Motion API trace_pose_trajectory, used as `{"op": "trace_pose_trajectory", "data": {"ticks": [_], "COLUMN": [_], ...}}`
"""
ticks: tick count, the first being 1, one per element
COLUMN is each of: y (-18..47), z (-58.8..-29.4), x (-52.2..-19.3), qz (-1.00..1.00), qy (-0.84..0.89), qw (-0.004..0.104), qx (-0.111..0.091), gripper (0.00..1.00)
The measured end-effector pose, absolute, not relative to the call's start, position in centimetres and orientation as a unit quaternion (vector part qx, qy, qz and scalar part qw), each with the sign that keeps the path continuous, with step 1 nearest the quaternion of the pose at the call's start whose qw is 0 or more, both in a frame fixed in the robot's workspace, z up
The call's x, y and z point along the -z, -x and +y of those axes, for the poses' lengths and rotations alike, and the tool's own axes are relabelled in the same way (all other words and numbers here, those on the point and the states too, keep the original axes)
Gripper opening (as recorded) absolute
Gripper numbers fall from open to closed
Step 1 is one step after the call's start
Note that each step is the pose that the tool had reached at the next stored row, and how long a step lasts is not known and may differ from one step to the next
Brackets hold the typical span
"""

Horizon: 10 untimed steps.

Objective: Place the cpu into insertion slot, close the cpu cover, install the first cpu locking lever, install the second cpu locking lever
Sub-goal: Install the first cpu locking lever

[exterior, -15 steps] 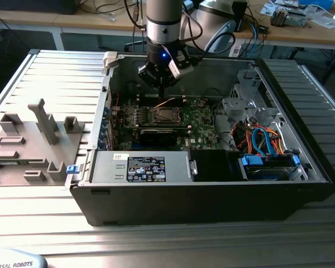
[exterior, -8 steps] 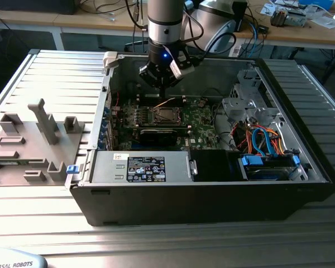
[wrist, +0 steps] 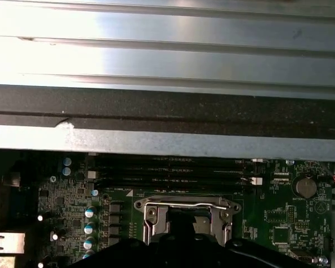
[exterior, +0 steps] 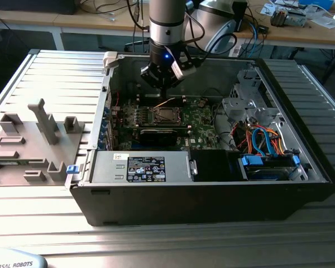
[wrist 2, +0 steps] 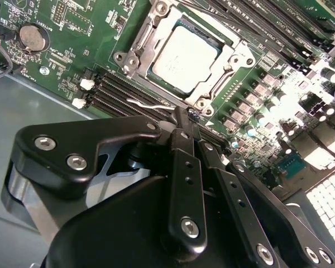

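The cpu (wrist 2: 184, 53) lies flat in the insertion slot (exterior: 164, 116) on the green board, silvery top up. The cpu cover (wrist 2: 151, 42), a silver frame, lies down around it. A thin wire locking lever (wrist 2: 148, 104) runs along the memory slots beside the socket. My gripper (wrist 2: 185, 114) hangs just above that side of the socket with its black fingers (wrist 2: 181, 167) drawn together, shut. Its tip is at the end of that lever; I cannot tell whether it pinches it. In the exterior view the gripper (exterior: 163, 88) hovers low over the socket, inside the open computer case.
Long black memory slots (wrist 2: 123, 92) flank the socket. A black graphics card (exterior: 156, 135) sits in front of it, and the power supply (exterior: 139, 167) nearer the case front. Blue cables and a drive bay (exterior: 265, 151) fill the exterior view's right. The case wall (wrist: 167, 111) stands close.
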<state>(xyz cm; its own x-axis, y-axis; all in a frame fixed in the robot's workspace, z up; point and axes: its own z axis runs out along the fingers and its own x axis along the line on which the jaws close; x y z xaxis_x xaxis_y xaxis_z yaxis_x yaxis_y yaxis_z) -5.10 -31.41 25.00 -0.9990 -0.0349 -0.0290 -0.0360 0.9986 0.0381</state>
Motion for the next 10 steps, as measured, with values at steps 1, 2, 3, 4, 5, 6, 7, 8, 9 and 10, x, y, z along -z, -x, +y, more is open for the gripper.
{"op": "trace_pose_trajectory", "data": {"ticks": [1,2,3,4,5,6,7,8,9,10], "y": [5.07,5.03,4.99,4.93,4.89,4.85,4.8,4.77,4.72,4.67], "z": [-31.41,-31.42,-31.42,-31.42,-31.42,-31.42,-31.41,-31.41,-31.42,-31.41], "x": [-24.98,-24.96,-24.94,-24.91,-24.89,-24.87,-24.83,-24.81,-24.79,-24.77], "qz": [1.0,1.0,1.0,1.0,1.0,1.0,1.0,1.0,1.0,1.0], "qy": [0.018,0.018,0.018,0.018,0.018,0.018,0.018,0.018,0.018,0.018], "qw": [0.014,0.014,0.014,0.014,0.014,0.014,0.014,0.014,0.014,0.014], "qx": [-0.019,-0.019,-0.019,-0.019,-0.019,-0.019,-0.019,-0.019,-0.019,-0.019], "gripper": [0.11,0.11,0.11,0.11,0.11,0.11,0.11,0.11,0.11,0.11]}}
